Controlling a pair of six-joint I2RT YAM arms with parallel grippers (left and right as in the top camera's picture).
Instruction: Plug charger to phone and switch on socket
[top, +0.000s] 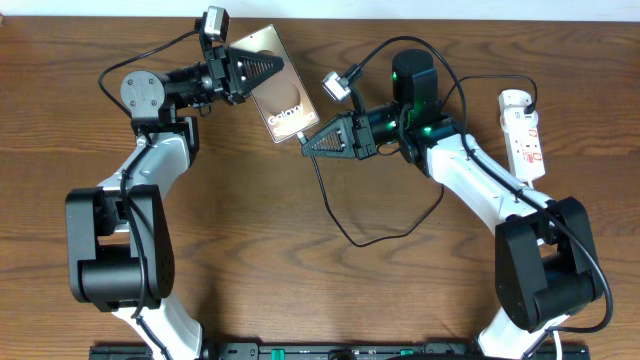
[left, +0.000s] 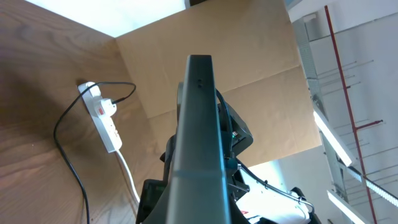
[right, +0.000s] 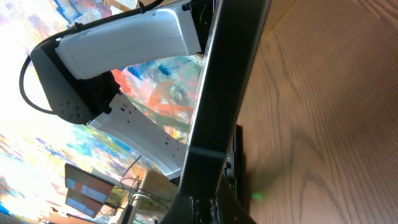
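At top centre my left end effector clenched the phone; my right end effector sat at its lower corner beside the charger, grip unclear.

Nothing fancy on my feed: dark wood-grain surface, with a pale strip of wall along the far edge. Left wrist cam catches a cardboard panel and red poles. Right wrist cam gets a bright painted backdrop and a monitor.

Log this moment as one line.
left gripper: shut on phone | right gripper: at phone's lower end, grip unclear | charger: plug in socket, tip hidden
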